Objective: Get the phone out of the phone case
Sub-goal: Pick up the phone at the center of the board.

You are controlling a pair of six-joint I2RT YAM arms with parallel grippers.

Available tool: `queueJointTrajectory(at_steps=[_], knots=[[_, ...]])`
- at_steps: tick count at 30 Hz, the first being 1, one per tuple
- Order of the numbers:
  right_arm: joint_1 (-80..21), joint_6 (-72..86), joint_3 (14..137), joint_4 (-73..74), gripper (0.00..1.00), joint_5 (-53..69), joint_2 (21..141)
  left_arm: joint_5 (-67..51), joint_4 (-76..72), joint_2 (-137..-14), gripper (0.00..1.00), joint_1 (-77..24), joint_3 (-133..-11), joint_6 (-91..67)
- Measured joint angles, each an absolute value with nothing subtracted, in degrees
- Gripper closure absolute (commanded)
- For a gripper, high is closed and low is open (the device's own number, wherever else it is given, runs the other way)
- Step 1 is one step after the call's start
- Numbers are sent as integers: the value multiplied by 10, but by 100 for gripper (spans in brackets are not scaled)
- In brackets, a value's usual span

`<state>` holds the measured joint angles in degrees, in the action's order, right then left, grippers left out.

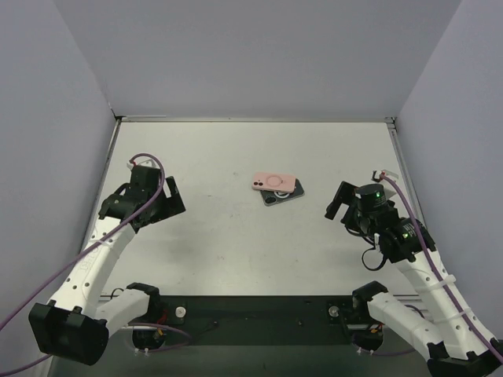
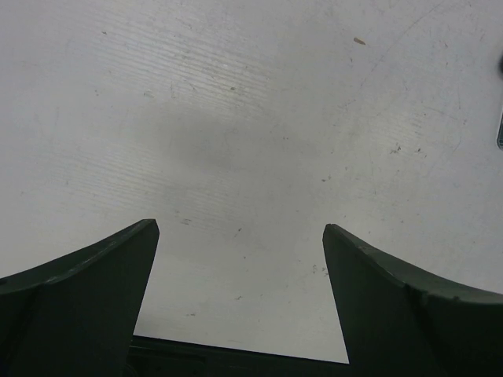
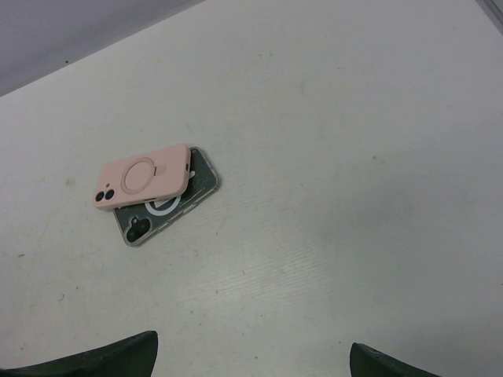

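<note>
A pink phone case [image 1: 274, 183] lies face down near the table's middle, resting partly on a dark phone in a clear case [image 1: 282, 195]. Both show in the right wrist view, the pink case [image 3: 144, 175] overlapping the dark phone [image 3: 169, 204]. My right gripper [image 1: 336, 202] is open and empty, to the right of the pair and apart from them; only its fingertips [image 3: 106, 360] show in its own view. My left gripper [image 1: 173, 196] is open and empty, well to the left of the pair; its fingers [image 2: 86, 298] frame bare table.
Grey walls enclose the white table [image 1: 236, 243] on the left, back and right. A dark strip [image 1: 259, 310] runs along the near edge between the arm bases. A sliver of the dark phone shows at the left wrist view's right edge [image 2: 500, 129].
</note>
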<state>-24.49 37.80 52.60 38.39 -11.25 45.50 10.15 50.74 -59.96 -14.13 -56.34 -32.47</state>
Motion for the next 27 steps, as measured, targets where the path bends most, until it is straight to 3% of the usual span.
queueJointTrajectory(at_steps=[8, 12, 19, 23, 27], knots=[[-245, 381, 519, 385, 0, -115, 462, 79, 494, -585, 3, -141, -562, -310], [-245, 381, 519, 376, 0, -114, 470, 55, 444, -505, 3, -141, -528, -309], [-246, 376, 459, 283, 0, -84, 489, -25, 372, -461, 4, -142, -484, -322], [-244, 363, 487, 251, 0, -65, 575, -38, 342, -475, 4, -182, -444, -325], [-244, 328, 620, 241, 0, -39, 736, -18, 338, -475, 6, -231, -434, -324]])
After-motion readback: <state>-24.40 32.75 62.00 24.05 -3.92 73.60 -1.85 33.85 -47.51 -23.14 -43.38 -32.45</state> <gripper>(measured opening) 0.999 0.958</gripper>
